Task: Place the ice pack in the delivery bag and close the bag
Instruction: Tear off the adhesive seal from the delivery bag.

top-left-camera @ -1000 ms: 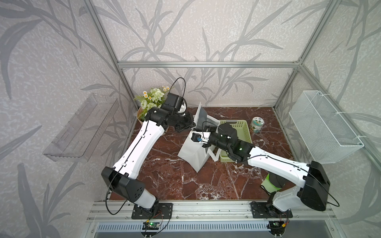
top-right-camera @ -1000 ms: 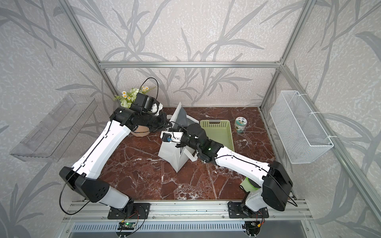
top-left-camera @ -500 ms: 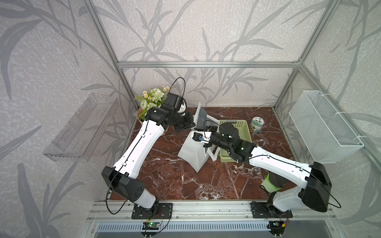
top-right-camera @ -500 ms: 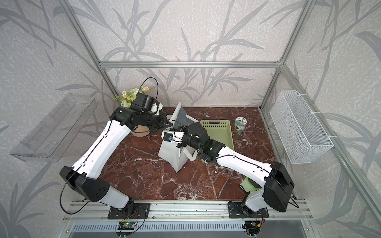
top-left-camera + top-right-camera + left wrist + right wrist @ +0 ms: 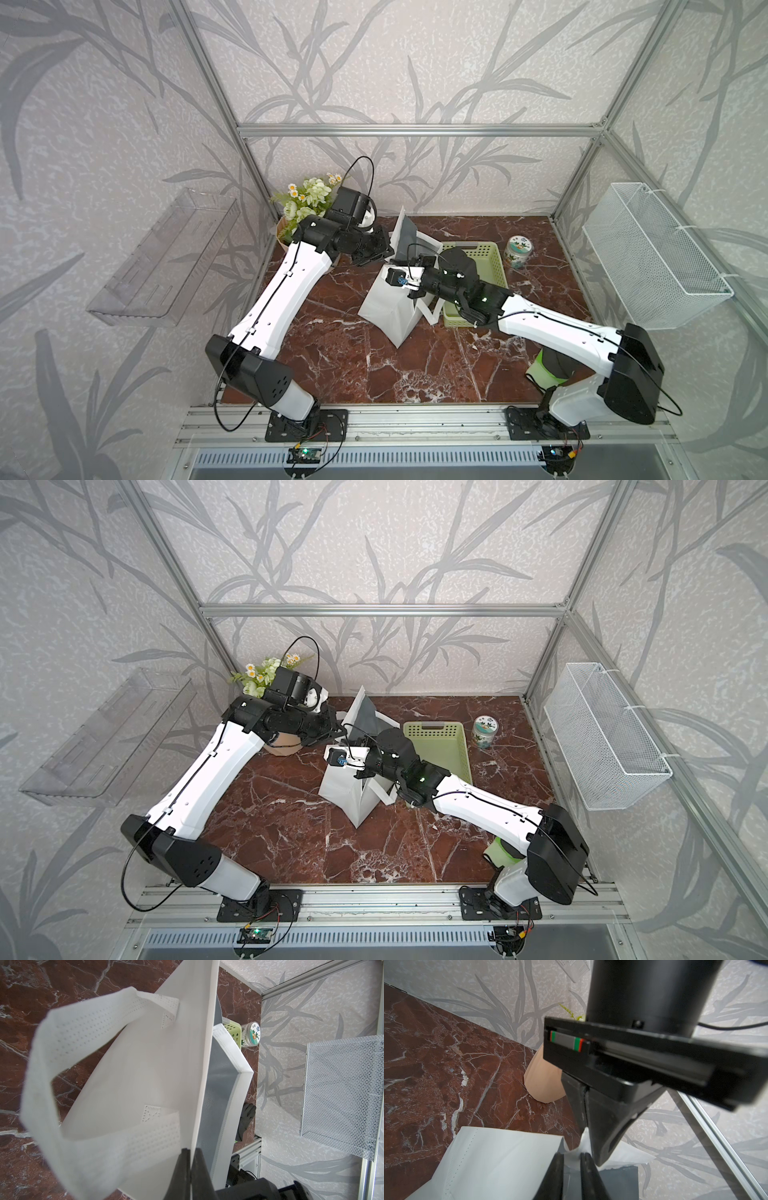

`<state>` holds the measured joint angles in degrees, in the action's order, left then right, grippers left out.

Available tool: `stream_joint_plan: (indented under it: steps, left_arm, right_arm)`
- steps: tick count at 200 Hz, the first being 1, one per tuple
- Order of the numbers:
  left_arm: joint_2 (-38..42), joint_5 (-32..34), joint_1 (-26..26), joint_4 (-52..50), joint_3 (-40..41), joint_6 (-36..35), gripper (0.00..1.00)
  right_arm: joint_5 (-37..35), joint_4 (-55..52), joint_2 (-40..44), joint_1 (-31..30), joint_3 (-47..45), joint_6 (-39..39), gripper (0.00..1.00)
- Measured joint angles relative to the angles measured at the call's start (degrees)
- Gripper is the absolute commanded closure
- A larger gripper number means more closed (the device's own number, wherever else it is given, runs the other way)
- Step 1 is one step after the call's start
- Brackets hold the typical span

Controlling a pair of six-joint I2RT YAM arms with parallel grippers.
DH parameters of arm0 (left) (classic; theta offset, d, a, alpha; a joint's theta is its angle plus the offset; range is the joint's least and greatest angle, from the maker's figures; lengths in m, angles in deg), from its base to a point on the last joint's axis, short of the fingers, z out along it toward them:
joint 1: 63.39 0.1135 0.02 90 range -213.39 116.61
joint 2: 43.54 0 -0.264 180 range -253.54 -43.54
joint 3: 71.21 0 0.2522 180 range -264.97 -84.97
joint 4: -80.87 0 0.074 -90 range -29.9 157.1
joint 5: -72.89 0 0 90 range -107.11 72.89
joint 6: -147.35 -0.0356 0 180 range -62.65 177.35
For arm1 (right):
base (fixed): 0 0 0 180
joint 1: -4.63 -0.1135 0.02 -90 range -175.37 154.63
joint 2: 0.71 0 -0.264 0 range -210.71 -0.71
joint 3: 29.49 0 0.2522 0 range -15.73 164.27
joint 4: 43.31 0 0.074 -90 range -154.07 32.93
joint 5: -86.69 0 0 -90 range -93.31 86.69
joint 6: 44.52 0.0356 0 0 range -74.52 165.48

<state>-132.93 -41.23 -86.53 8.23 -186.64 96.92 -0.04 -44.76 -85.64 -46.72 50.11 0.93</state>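
Observation:
The delivery bag (image 5: pixel 388 309) stands in the middle of the marble floor, white outside with a silver lining (image 5: pixel 218 1093), its mouth pulled open. My left gripper (image 5: pixel 190 1150) is shut on the rim of the bag's left wall, which it holds up beside a loop handle (image 5: pixel 68 1064). In both top views it sits at the bag's left edge. My right gripper (image 5: pixel 572 1155) is just in front of the left one, over the bag's mouth (image 5: pixel 401 262). Its jaws stand slightly apart with a fold of the rim between them. The ice pack is out of view.
A green perforated basket (image 5: pixel 490 257) lies right of the bag, with a small printed jar (image 5: pixel 518 251) beyond it. Flowers in brown paper wrap (image 5: pixel 307 199) stand at the back left. A wire basket (image 5: pixel 652 257) hangs on the right wall and a clear shelf (image 5: pixel 166 257) on the left wall.
The right gripper's jaws have parted a little around the bag's rim. The left gripper has kept its hold and place.

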Motion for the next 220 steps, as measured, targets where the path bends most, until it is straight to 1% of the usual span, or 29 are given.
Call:
stream_joint_plan:
  steps: [68,154,183,220]
  left_arm:
    - [-0.11,0.0,0.0,0.13,-0.04,0.0,1.0]
    - [-0.44,-0.04,0.0,0.17,-0.31,-0.02,1.0]
    - [-0.44,-0.04,0.0,0.17,-0.31,-0.02,1.0]
    - [-0.44,-0.02,0.0,0.17,-0.31,-0.02,1.0]
  right_arm:
    - [-1.36,1.11,-0.11,0.0,0.0,0.11,0.86]
    - [-1.9,1.14,0.37,0.11,0.0,0.17,0.87]
    - [-1.75,1.11,0.37,0.11,0.0,0.28,0.89]
    - [-1.68,1.11,0.37,0.11,0.02,0.57,0.95]
